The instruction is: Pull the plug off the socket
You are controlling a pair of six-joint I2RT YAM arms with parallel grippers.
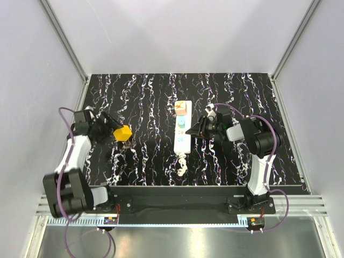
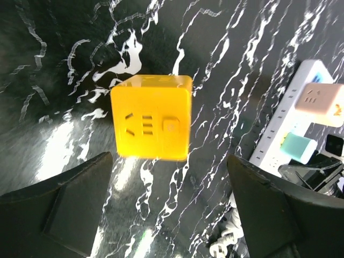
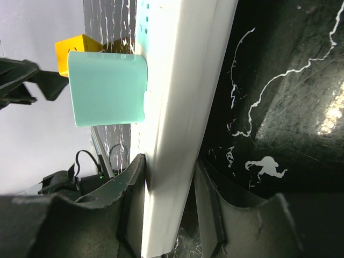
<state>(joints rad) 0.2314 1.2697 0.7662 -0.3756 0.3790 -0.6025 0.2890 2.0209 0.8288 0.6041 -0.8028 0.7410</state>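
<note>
The socket, a long white power strip [image 1: 183, 141], lies mid-table with its knotted cord [image 1: 181, 167] toward me. A peach cube plug [image 1: 183, 108] and a teal plug [image 1: 181, 123] sit in it. A yellow cube plug [image 1: 123, 133] stands free on the table to the left. My right gripper [image 1: 198, 129] is shut across the strip's body [image 3: 183, 107], just below the teal plug [image 3: 107, 88]. My left gripper [image 1: 110, 129] is open and empty. The yellow cube [image 2: 153, 121] is just beyond its fingertips, not touching.
The black marbled table [image 1: 242, 97] is walled by white panels at left, back and right. A metal rail [image 1: 183, 207] runs along the near edge by the arm bases. My right gripper shows dark beside the strip in the left wrist view [image 2: 314, 172].
</note>
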